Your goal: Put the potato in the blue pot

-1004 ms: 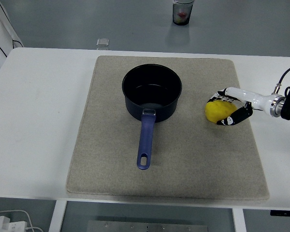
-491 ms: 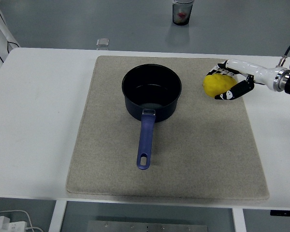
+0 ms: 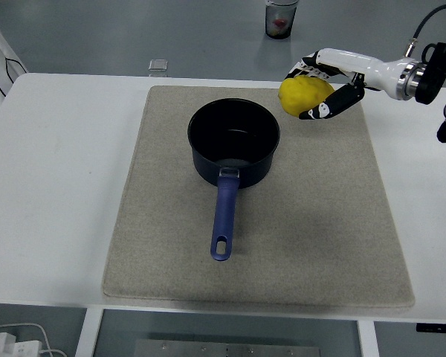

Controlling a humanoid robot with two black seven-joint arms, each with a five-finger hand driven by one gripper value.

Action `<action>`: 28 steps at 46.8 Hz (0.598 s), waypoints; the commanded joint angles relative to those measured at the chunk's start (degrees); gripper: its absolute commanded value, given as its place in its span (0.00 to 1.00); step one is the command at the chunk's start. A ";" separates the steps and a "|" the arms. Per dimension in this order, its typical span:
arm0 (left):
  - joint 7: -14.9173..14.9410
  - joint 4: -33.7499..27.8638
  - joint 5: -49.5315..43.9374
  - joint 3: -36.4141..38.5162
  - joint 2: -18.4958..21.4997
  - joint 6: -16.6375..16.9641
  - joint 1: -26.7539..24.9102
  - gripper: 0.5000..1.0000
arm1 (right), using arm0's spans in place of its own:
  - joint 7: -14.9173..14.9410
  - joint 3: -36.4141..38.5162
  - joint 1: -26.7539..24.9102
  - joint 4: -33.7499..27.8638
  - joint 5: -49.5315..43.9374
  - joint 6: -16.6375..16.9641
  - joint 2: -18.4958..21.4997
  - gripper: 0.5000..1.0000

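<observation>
The right hand (image 3: pixel 323 85) grips the smooth, firm-looking yellow potato (image 3: pixel 305 96) around its middle, just up and right of the blue pot (image 3: pixel 233 141).

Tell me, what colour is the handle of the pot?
The pot's handle is blue-purple, lighter than the dark pot; the head view shows it clearly.

beige mat (image 3: pixel 312 245), white table (image 3: pixel 52 186), cup (image 3: pixel 281 18)

Potato held aloft
The right hand (image 3: pixel 321 88) grips the yellow potato (image 3: pixel 303 95) (fingers wrapped round it) up and right of the blue pot (image 3: pixel 233 142).
</observation>
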 commanded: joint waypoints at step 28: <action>0.00 0.00 0.01 0.00 0.00 0.00 0.00 0.99 | -0.42 -4.17 3.98 -11.72 0.18 -0.06 17.67 0.00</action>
